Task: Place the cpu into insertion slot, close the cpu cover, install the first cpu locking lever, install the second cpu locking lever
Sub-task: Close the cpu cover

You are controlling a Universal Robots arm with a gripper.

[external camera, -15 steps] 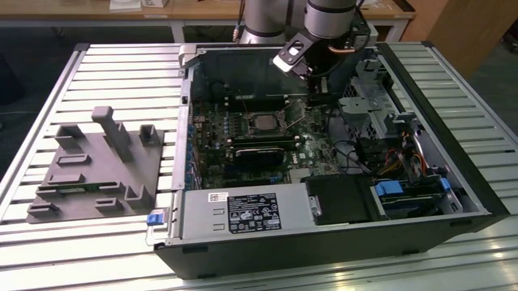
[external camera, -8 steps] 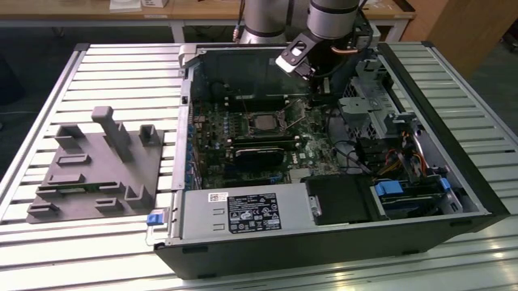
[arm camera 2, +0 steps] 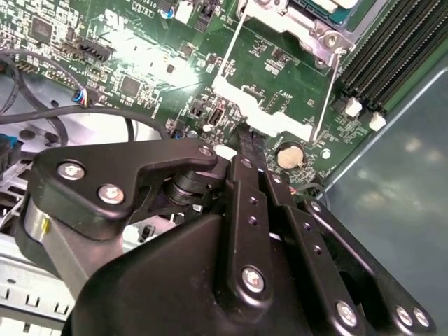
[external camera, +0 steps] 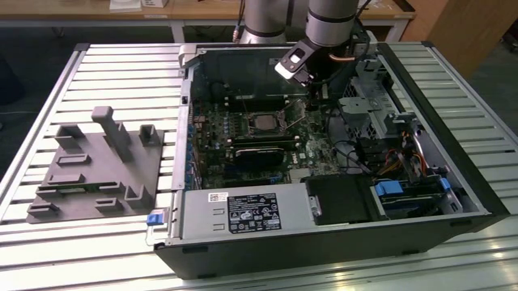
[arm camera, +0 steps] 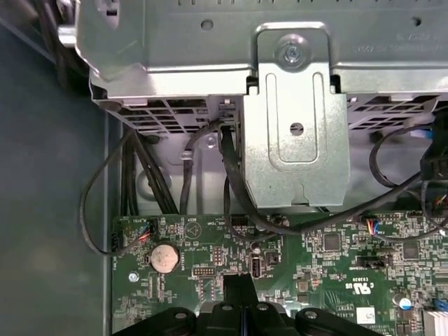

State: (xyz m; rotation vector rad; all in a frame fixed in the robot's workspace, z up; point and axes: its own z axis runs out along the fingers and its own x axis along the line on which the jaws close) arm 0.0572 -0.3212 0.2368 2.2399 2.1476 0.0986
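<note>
The cpu (external camera: 264,122), a pale grey square, lies in the insertion slot (external camera: 261,113) on the green board inside the open computer case. The cpu cover (arm camera 2: 260,106), a silvery frame with a large window, stands swung open away from the slot, and the board shows through its window. My gripper (arm camera 2: 245,140) is shut, with its black fingertips (arm camera: 239,283) at the cover's free edge. They do not pinch that edge. In the exterior view the gripper (external camera: 314,100) hangs just to the right of the slot.
Long black memory slots (arm camera 2: 385,56) run beside the socket. A coin battery (arm camera: 164,257) and black cables (arm camera: 231,182) lie near the fingertips, beside a metal drive cage (arm camera: 294,126). A grey fixture block (external camera: 93,163) rests on the slatted table at the exterior view's left.
</note>
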